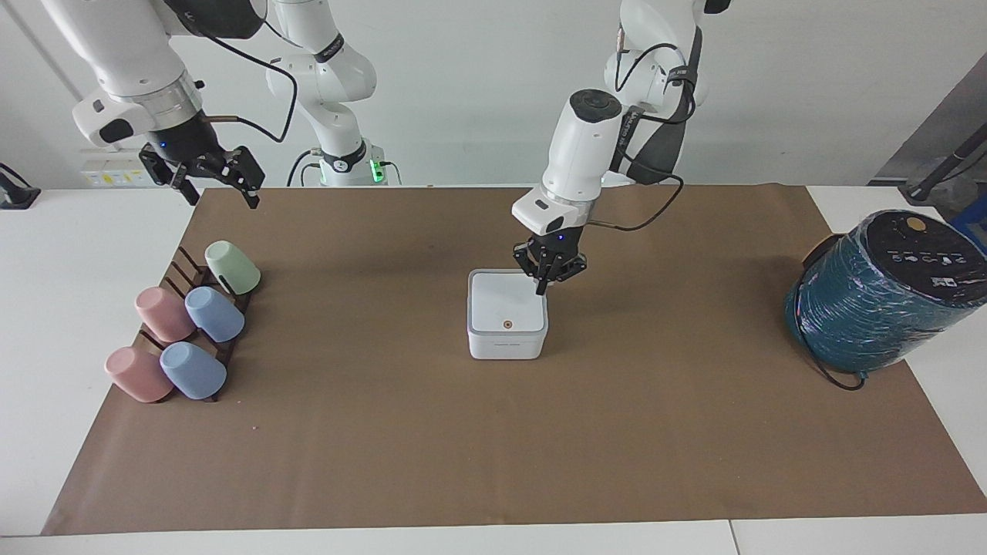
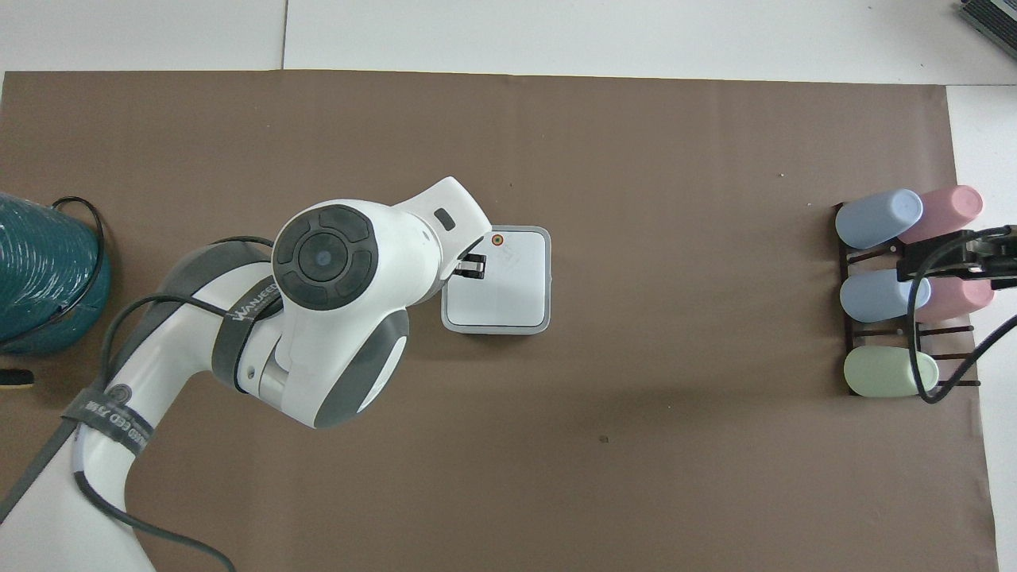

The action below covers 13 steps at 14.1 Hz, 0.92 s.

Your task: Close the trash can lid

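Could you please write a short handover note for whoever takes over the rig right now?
Left gripper: shut, empty, raised over the edge of the trash can toward the left arm's end.
Right gripper: open, empty, waiting in the air near the cup rack.
The trash can stands mid-mat; the lid lies flat on it, orange dot up.
Done: lid looks closed.
Left: probably only moving the left arm away.

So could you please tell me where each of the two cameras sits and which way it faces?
Facing view: high across the table, looking at the robots; both arms, left gripper above the trash can, right gripper waiting above the cup rack.
Overhead view: above the robots' end, looking steeply down; left arm and right gripper's tip.
Shared: trash can, closed lid, cups, teal-wrapped cylinder, half a turn apart.
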{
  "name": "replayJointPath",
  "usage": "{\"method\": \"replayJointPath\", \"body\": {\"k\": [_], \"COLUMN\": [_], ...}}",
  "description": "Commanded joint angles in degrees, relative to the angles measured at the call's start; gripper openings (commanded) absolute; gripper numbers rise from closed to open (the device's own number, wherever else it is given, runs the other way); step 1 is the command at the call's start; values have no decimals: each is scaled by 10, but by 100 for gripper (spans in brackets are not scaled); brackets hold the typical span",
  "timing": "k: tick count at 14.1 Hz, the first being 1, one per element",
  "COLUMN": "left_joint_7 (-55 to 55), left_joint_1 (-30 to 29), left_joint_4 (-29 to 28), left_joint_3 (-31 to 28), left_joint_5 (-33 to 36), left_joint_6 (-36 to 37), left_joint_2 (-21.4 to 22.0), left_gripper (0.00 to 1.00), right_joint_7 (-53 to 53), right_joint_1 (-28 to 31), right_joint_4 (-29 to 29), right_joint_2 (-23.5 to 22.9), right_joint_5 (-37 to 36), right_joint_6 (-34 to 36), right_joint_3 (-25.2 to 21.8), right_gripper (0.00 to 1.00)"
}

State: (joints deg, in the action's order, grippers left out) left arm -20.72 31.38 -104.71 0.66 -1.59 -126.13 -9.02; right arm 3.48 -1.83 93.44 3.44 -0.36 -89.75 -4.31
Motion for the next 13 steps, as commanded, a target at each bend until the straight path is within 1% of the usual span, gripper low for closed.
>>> {"method": "replayJointPath", "body": {"k": [1, 3, 4, 5, 6, 9, 11, 13], "left_joint_7": [28, 72, 89, 94, 99, 115, 162, 185], "left_joint_1": [-34, -64, -79, -89, -102, -156, -188, -210], "left_joint_4": [-24, -55, -69, -75, -78, -74, -46, -14], "left_joint_3": [2, 2, 2, 2, 2, 1, 1, 1], "left_joint_5": [1, 1, 1, 1, 1, 1, 1, 2], "left_joint_6": [40, 44, 50, 59, 75, 126, 134, 158], "left_joint_2": [38, 75, 92, 108, 117, 147, 146, 139], "left_gripper": [0, 0, 2, 59, 100, 100, 100, 100], "right_joint_7": [-15, -15, -15, -16, -15, -15, -16, -15], "right_joint_1": [6, 6, 6, 7, 7, 6, 6, 6], "right_joint_4": [16, 16, 16, 16, 16, 16, 16, 16], "right_joint_2": [16, 16, 16, 16, 16, 16, 16, 16], "right_joint_5": [-3, -3, -3, -3, -3, -3, -3, -3], "right_joint_6": [4, 4, 4, 4, 3, 3, 4, 3], "right_joint_3": [5, 5, 5, 5, 5, 5, 5, 5], "right_gripper": [100, 100, 100, 100, 100, 100, 100, 100]}}
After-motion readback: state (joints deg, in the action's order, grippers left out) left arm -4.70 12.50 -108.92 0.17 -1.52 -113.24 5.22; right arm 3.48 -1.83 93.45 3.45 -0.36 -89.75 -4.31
